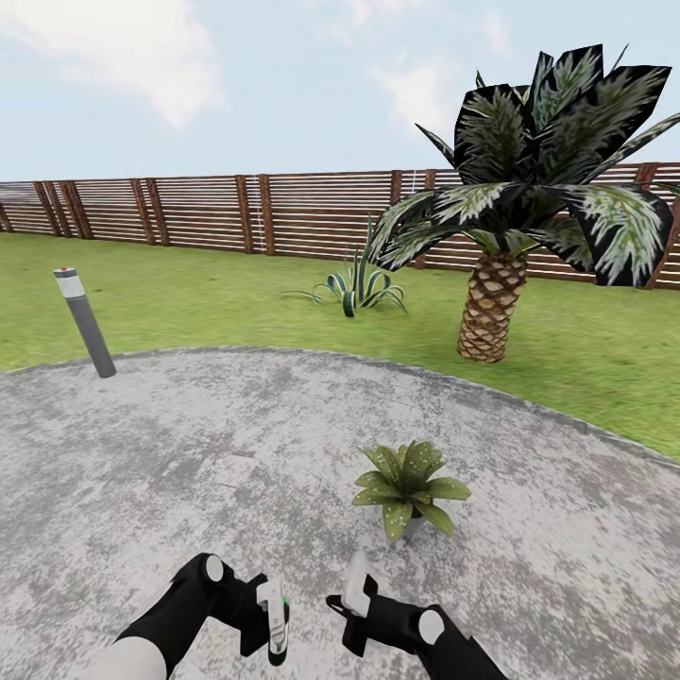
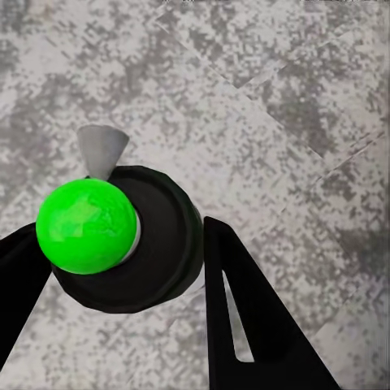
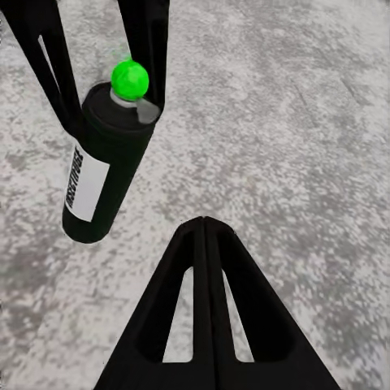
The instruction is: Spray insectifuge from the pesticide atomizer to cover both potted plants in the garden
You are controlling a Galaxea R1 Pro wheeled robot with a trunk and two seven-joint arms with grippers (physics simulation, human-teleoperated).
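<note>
The pesticide atomizer point(image 1: 276, 619) is a black can with a white label and a bright green top point(image 2: 85, 226). My left gripper point(image 1: 267, 616) is shut on it, just above the paved patio of the garden point(image 1: 189, 453). In the left wrist view its fingers point(image 2: 244, 309) flank the can, with a grey nozzle point(image 2: 101, 150) pointing away. The right wrist view has the atomizer point(image 3: 101, 171) tilted between the left fingers point(image 3: 49, 73). My right gripper point(image 1: 351, 593) point(image 3: 203, 227) is shut on nothing, close beside the can. One potted plant point(image 1: 406, 486) stands a short way ahead, slightly right.
A grey bollard lamp point(image 1: 85, 323) leans at the patio's left edge. On the lawn point(image 1: 208, 302) beyond are a spiky striped plant point(image 1: 357, 288) and a big palm point(image 1: 491, 312). A brown slatted fence point(image 1: 236, 212) closes the back.
</note>
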